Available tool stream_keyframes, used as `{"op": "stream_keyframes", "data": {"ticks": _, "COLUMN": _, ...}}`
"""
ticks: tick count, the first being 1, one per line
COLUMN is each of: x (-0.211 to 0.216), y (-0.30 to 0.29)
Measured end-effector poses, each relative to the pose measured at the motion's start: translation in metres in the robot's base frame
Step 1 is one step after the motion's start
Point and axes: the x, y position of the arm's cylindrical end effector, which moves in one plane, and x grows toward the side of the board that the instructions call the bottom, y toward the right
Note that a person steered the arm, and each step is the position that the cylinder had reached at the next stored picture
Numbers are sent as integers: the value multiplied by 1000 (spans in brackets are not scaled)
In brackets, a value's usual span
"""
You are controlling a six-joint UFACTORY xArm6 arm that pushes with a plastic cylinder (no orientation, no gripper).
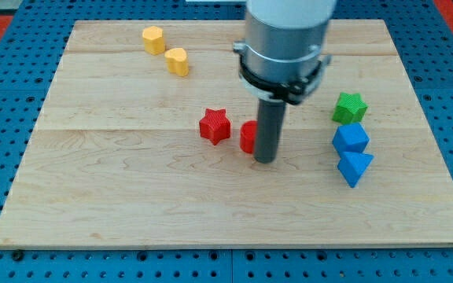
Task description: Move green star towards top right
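The green star (349, 108) sits at the view's right side of the wooden board (132, 196), just above two blue blocks. My tip (265, 160) is near the board's middle, well to the left of the green star and a little lower. It stands right against a red block (248, 136) that the rod partly hides.
A red star (215, 126) lies left of the hidden red block. A blue block (351, 139) and a blue triangular block (355, 168) sit below the green star. Two yellow blocks, one (153, 39) and another (178, 61), lie at the top left.
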Motion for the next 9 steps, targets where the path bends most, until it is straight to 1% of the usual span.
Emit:
{"op": "stream_keyframes", "data": {"ticks": 1, "x": -13, "y": 4}}
{"op": "stream_keyframes", "data": {"ticks": 2, "x": -37, "y": 55}}
{"op": "stream_keyframes", "data": {"ticks": 3, "x": -54, "y": 75}}
{"op": "stream_keyframes", "data": {"ticks": 5, "x": -28, "y": 150}}
{"op": "stream_keyframes", "data": {"ticks": 6, "x": -44, "y": 167}}
{"op": "stream_keyframes", "data": {"ticks": 7, "x": -86, "y": 167}}
{"op": "stream_keyframes", "data": {"ticks": 8, "x": -135, "y": 153}}
{"op": "stream_keyframes", "data": {"ticks": 9, "x": -190, "y": 203}}
